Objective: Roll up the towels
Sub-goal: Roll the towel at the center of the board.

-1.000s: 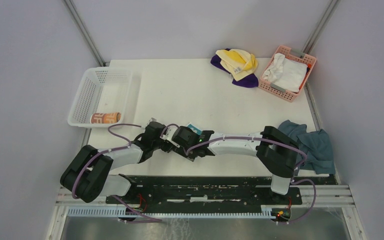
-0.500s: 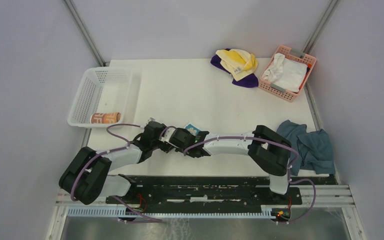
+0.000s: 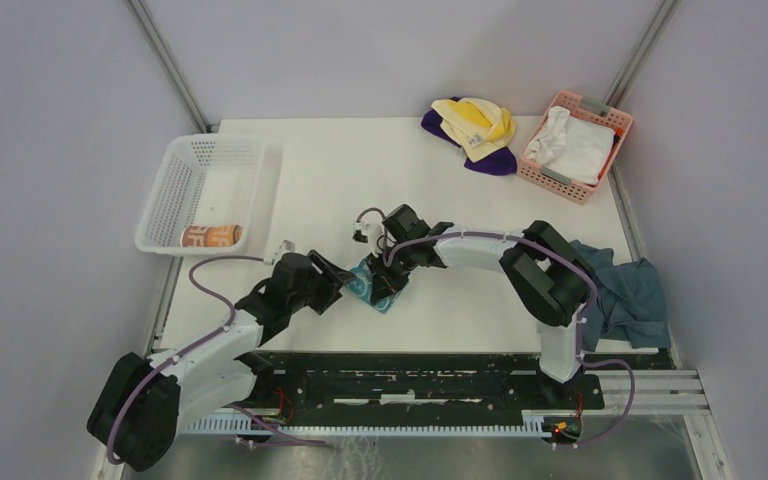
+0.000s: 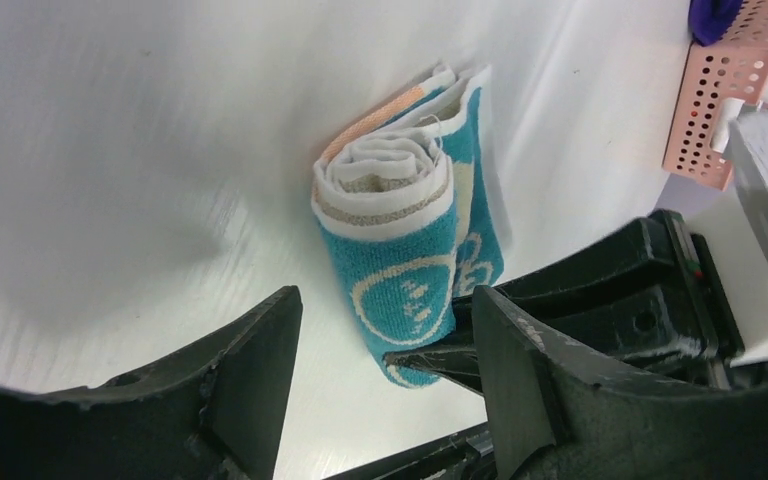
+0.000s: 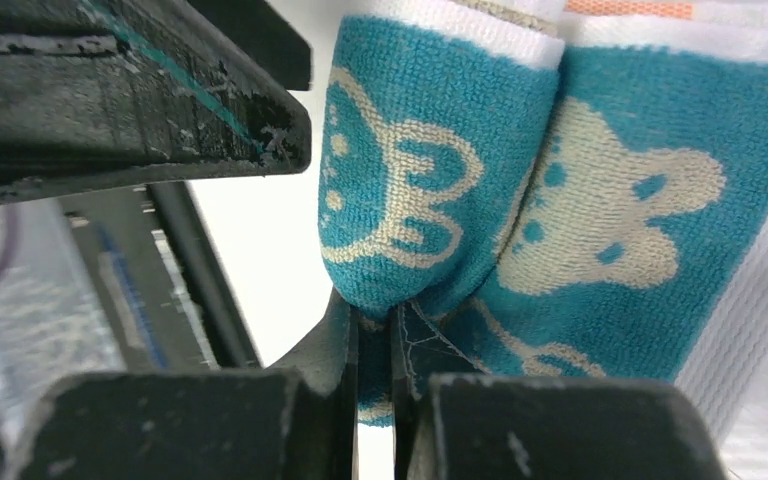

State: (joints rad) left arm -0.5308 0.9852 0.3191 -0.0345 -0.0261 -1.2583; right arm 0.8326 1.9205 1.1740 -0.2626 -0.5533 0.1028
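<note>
Left gripper (image 4: 385, 300) crowds the teal towel (image 4: 400, 270); pink basket (image 4: 705, 120) beyond.

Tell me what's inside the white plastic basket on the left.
One rolled peach-orange printed towel lies at the near end of the white perforated plastic basket. No other item shows inside; whatever sits beneath that roll is covered.

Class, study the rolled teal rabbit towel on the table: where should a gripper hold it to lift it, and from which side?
Take the teal towel at mid-length from above, pinching both long sides: a loose outer layer lies beside the coil, so squeezing across should keep it wound.
</note>
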